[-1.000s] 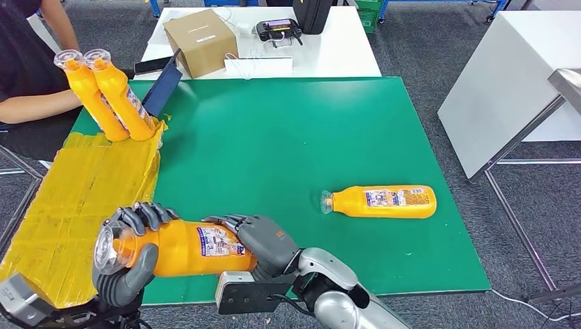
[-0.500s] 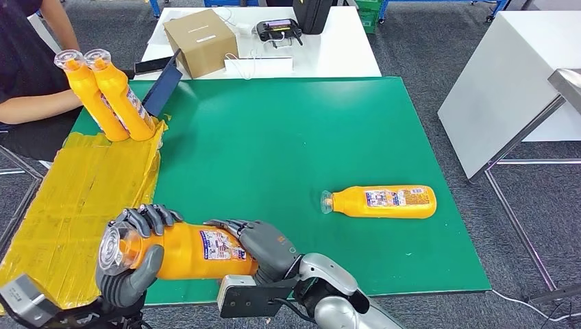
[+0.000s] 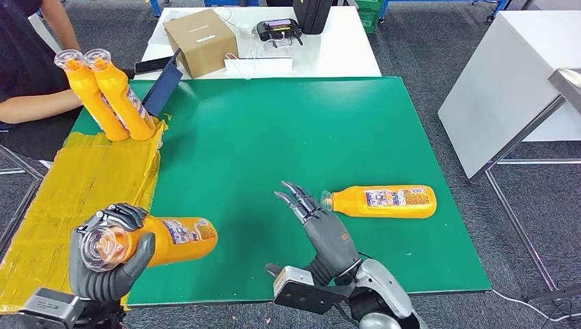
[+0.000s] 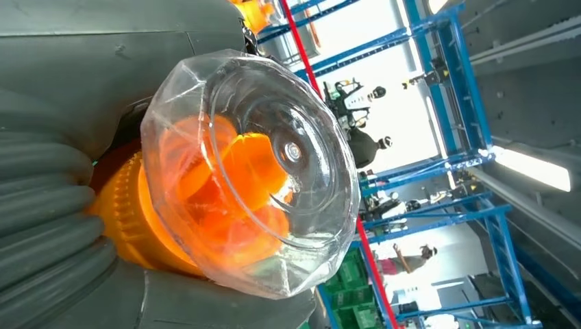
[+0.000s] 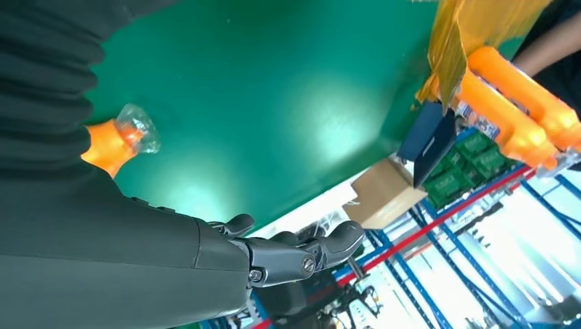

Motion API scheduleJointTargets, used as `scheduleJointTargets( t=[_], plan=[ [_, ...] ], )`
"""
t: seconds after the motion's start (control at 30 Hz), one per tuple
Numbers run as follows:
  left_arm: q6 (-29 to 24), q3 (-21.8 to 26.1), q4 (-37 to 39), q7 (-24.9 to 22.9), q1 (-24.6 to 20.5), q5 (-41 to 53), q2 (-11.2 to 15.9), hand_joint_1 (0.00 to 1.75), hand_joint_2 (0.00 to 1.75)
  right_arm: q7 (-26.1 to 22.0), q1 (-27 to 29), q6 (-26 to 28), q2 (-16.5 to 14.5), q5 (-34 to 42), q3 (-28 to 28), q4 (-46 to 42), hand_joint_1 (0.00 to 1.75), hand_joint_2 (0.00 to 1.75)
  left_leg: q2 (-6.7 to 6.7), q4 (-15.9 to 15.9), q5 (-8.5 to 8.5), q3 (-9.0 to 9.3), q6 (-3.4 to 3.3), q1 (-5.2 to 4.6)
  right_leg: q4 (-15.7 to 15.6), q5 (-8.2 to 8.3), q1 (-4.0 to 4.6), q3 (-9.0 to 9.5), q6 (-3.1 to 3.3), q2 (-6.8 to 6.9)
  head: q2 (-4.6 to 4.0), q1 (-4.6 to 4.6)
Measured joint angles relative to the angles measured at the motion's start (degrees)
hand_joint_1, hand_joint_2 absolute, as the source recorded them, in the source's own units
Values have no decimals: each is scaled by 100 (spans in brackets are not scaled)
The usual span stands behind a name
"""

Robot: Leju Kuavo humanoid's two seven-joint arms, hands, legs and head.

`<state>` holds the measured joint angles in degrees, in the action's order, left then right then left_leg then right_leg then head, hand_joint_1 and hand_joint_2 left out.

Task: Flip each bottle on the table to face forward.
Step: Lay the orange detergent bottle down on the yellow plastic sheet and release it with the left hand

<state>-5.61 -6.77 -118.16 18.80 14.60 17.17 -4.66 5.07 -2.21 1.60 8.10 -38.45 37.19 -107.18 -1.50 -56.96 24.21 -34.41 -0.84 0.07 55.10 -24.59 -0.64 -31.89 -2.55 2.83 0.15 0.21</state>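
My left hand (image 3: 103,264) — wrapped round the neck end of an orange bottle (image 3: 161,240), its clear cap (image 4: 260,164) toward me and base pointing away over the green tabletop (image 3: 274,130), long axis tilted, cap end up. My right hand (image 3: 322,229) — empty, fingers spread, held much higher than the cap of a second bottle (image 3: 380,201). That one lies flat, cap left, axis crosswise. Both likely rigid plastic, full, smooth — best gripped mid-body at the label.

Four orange bottles (image 3: 175,237) (image 3: 388,201) (image 3: 89,97) (image 3: 122,94); one cardboard box (image 3: 199,41); two robot hands (image 3: 109,255) (image 3: 327,236).
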Motion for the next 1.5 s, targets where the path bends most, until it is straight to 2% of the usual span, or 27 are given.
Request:
scheduleJointTargets(
  t=[0.17, 0.23, 0.3, 0.37, 0.47, 0.53, 0.63, 0.77, 0.87, 1.0, 1.03, 1.13, 1.17, 1.3, 1.43, 1.5],
  plan=[
    [-60, 69, 1, 14, -1, 142, 0, 175, 175, 0, 85, 1, 36, -22, -104, -145, 0, 0, 0, 0, -1, 1, 0, 1, 0, 0, 0, 1, 0, 0, 0, 0],
    [-297, 118, 15, 50, -13, 599, 2, 175, 175, -3, 129, 5, 54, -39, -157, -212, 0, 0, 1, 0, -1, 1, 0, 0, 0, 0, -1, 1, 0, 0, 0, 1],
    [-820, 201, 81, 114, -64, 1689, 36, 175, 175, -28, 195, 9, 101, -65, -258, -314, 0, 0, 1, 0, -1, 1, 0, 0, 0, 0, -1, 1, 0, 1, 0, 1],
    [-1623, 264, 244, 74, -169, 3365, 156, 175, 175, -80, 254, 4, 192, -35, -384, -419, 0, 0, 1, 0, -1, 1, 0, -1, 0, 0, -2, 0, 0, 2, 0, 0],
    [-2818, 294, 761, -377, -403, 6034, 519, 175, 175, -193, 333, -15, 434, 166, -622, -538, 0, 0, 2, 0, -1, 3, 0, -2, 0, 0, -2, 2, 0, 2, 0, -1],
    [-3177, 263, 1238, -774, -583, 7029, 860, 175, 175, -272, 403, -28, 625, 304, -810, -591, 0, 0, 2, 0, -2, 6, -1, -1, 0, 0, -2, 2, 0, 2, 0, 2],
    [-3202, 16, 1947, -1490, -890, 7280, 1471, 175, 175, -351, 561, -33, 870, 399, -1095, -670, 0, 0, 0, 0, -3, 8, -1, 0, 0, 1, 0, 2, 0, 1, 0, 1],
    [-2853, -724, 2762, -2459, -1343, 7277, 2167, 175, 175, -389, 774, -33, 1110, 402, -1368, -777, 0, 0, 2, 0, -4, 7, 0, 1, 2, 1, 0, 6, 0, 4, 0, 0],
    [-2696, -1174, 3232, -2551, -1522, 7280, 2426, 175, 175, -395, 899, -33, 1234, 398, -1534, -843, 0, 0, -3, 0, -4, 4, -1, -1, 3, 1, -1, 4, 0, 0, 0, 1],
    [-2399, -1404, 3664, -2431, -1657, 7281, 2581, 175, 175, -402, 1063, -38, 1306, 400, -1722, -908, 0, 0, 0, -1, -2, 1, -2, -6, 1, 0, -6, 1, -1, 3, 0, 1],
    [-2313, -1423, 3756, -2357, -1673, 7281, 2595, 164, 175, -405, 1096, -49, 1312, 401, -1762, -916, 0, 0, 0, -1, -2, 0, -2, -7, 1, 0, -7, 0, -1, 3, 0, 0],
    [-1885, -1518, 4007, -2367, -1748, 7281, 2633, 34, 44, -407, 1146, -122, 1317, 368, -1830, -920, 0, 0, -1, -1, -2, 0, -2, -6, 1, 0, -5, -3, -1, 1, 0, 1],
    [-1699, -1591, 4094, -2493, -1804, 7280, 2669, 0, 0, -402, 1148, -145, 1316, 340, -1835, -919, 0, 0, -1, -1, -2, 0, -1, -4, 1, 0, -4, -3, -1, 1, 0, 1],
    [-1326, -1823, 4399, -2940, -2075, 7277, 2773, 0, 0, -348, 1138, -178, 1312, 225, -1844, -916, 0, 0, 4, 0, -6, 4, -2, -2, 2, 0, -2, 6, 0, 9, 0, -1],
    [-1244, -1924, 4537, -2904, -2265, 7277, 2797, 0, 0, -233, 1094, -212, 1313, 89, -1864, -914, 0, 175, 7, 1, -8, 8, -5, -2, 3, 0, -3, 15, 0, 13, 0, 0],
    [-1256, -1920, 4563, -2705, -2302, 7277, 2797, 0, 0, -60, 1005, -285, 1326, -74, -1895, -890, 0, 175, 7, 0, -9, 9, -5, -2, 3, 1, -3, 15, -1, 12, 0, 0]
  ],
)
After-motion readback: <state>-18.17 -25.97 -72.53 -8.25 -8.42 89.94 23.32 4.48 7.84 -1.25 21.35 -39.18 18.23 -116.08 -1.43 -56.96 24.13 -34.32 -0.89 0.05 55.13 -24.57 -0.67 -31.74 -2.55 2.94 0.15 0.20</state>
